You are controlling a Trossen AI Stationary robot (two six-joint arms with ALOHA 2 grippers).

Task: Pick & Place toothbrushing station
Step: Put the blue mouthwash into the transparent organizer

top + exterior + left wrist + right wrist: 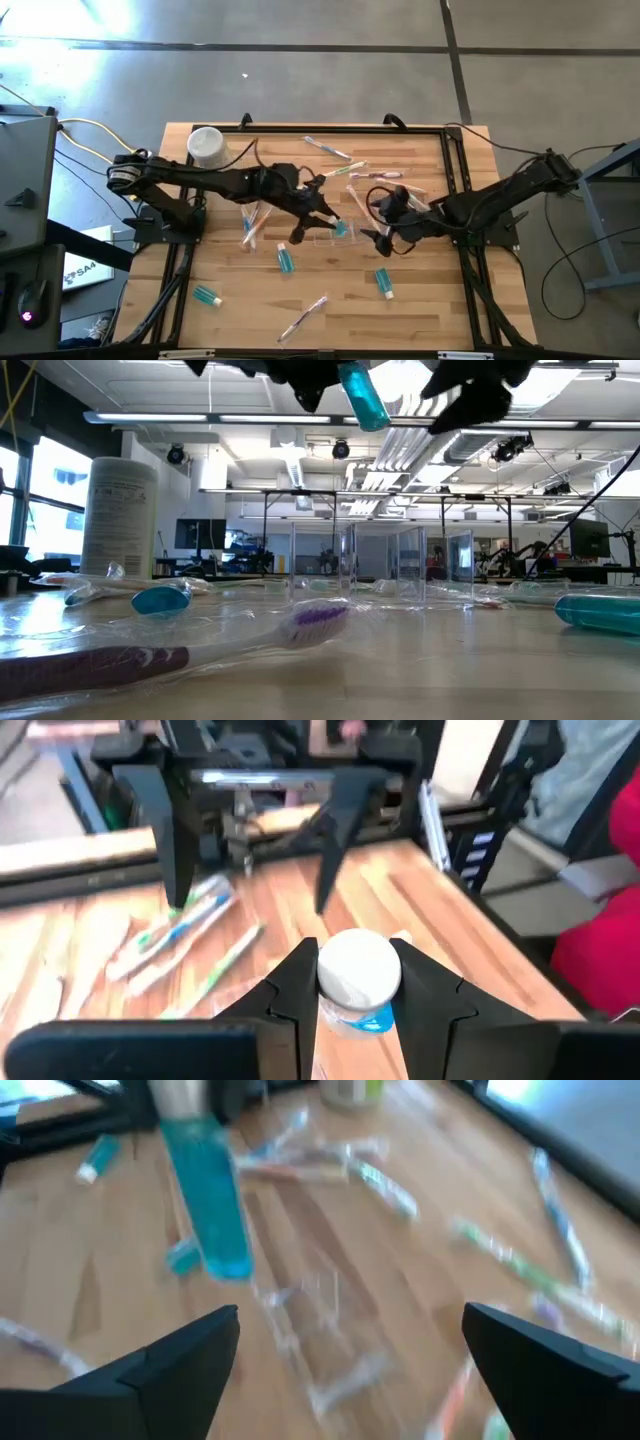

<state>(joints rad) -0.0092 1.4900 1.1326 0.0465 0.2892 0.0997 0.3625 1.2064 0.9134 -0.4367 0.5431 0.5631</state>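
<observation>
near the middle of the table (430, 300), the left gripper (322, 222) is clamped on a teal tube (362, 395) by its white-capped end, hanging above the clear holder (385, 565). the right gripper (385, 232), fingers spread wide and empty, hovers at 3 o'clock of it. i'd say the tube must go down upright into one compartment, slowly, since the light holder could slide or tip. wrapped toothbrushes (330, 150) lie scattered toward 12 o'clock.

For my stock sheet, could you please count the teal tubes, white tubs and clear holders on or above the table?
Teal tubes: 4
White tub: 1
Clear holder: 1
Total: 6
</observation>
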